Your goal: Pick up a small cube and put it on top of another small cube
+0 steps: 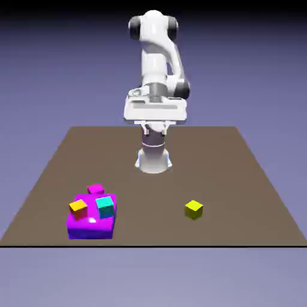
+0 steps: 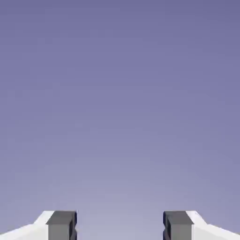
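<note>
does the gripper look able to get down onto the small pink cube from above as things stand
Probably yes. The gripper is open and empty. The small pink cube has nothing over it, though the cyan cube and large magenta block crowd its near side.

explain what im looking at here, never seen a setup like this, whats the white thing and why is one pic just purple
The white thing is a simulated robot arm standing near the middle of a brown table. One picture looks at it from across the table. The other comes from a camera on its hand: the two grey fingertips of the gripper stand apart with only backdrop between them, so nothing is held. On the table, a small magenta-pink cube sits behind a large magenta block, which carries an orange-yellow cube and a cyan cube. A lemon-yellow cube sits alone.
</note>
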`<state>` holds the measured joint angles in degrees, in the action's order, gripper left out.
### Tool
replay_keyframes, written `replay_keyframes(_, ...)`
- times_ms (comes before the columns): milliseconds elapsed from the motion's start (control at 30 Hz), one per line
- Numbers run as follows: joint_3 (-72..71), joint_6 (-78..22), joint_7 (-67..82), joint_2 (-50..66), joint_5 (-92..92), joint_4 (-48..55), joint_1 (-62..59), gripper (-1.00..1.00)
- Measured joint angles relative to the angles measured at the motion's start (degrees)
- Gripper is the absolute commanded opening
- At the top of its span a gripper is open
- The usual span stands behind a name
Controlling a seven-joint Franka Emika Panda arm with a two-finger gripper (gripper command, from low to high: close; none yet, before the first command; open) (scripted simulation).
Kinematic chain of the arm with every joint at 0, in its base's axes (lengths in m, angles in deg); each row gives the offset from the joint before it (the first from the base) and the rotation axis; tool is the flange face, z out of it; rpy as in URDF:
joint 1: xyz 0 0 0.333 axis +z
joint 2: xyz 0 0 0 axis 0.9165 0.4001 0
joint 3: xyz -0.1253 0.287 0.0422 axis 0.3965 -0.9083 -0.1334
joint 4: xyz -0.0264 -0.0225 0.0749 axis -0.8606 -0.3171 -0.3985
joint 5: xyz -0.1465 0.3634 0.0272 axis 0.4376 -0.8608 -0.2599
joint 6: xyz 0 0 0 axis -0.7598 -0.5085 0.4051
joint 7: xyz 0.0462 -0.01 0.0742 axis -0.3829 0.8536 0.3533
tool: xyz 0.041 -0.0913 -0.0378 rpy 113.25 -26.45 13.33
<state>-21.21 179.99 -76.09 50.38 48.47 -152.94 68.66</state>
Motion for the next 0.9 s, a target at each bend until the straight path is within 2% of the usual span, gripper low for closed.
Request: replay_keyframes(900,56.06,-5.28,50.69,15.86,-15.96,-0.77,34.76,0.0)
